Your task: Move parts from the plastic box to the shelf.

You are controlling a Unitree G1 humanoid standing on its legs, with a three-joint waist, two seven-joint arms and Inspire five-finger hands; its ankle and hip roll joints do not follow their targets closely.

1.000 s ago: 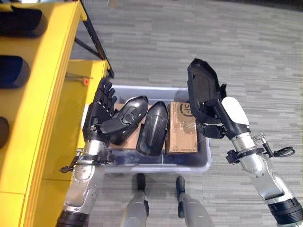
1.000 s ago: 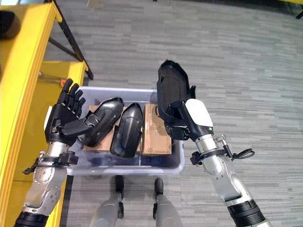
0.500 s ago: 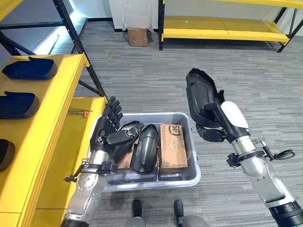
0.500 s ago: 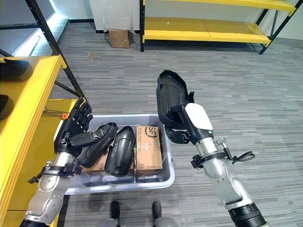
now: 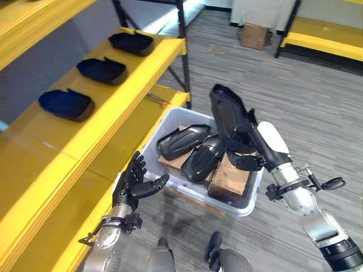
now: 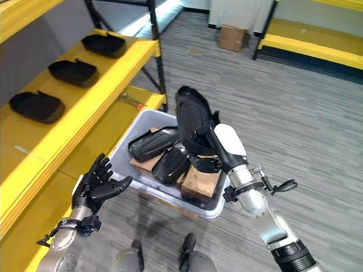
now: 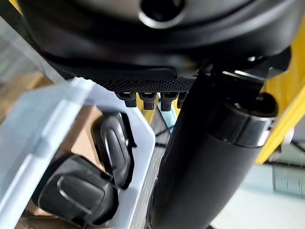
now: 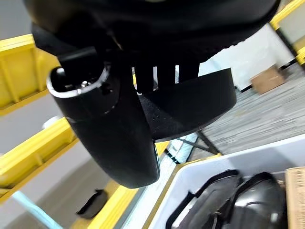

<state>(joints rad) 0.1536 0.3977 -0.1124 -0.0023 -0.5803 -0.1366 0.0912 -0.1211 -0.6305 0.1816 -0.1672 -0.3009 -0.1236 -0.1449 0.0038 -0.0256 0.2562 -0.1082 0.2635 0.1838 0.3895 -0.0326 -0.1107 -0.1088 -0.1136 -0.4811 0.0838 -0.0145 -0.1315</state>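
At the lower left of the head view, the robot's left hand (image 5: pixel 131 182) hangs just outside the near corner of the plastic box (image 5: pixel 189 187), fingers spread and relaxed, thumb pointing toward the box wall, holding nothing. At centre frame, the right hand (image 5: pixel 248 152) is clenched around a black part (image 5: pixel 226 114), a long, glossy moulded shell with a curved back and a hollow, dark inner face, held upright above the box's right side and clear of its contents. The translucent grey box sits on a brown cardboard box on the grey carpeted floor (image 5: pixel 317 113) beside the yellow shelf (image 5: pixel 102 113); inside it lie two more black shells (image 5: pixel 193 150) of the same rounded, tapered form, side by side and touching, resting on brown cardboard boxes (image 5: pixel 229 175). Farther off, at upper left, three dark parts (image 5: pixel 102 69) sit well apart in a row along the shelf's middle yellow board, open sides up. At the top of the frame a small cardboard carton (image 5: pixel 253 35) stands on the floor near a second yellow rack (image 5: pixel 323 45).
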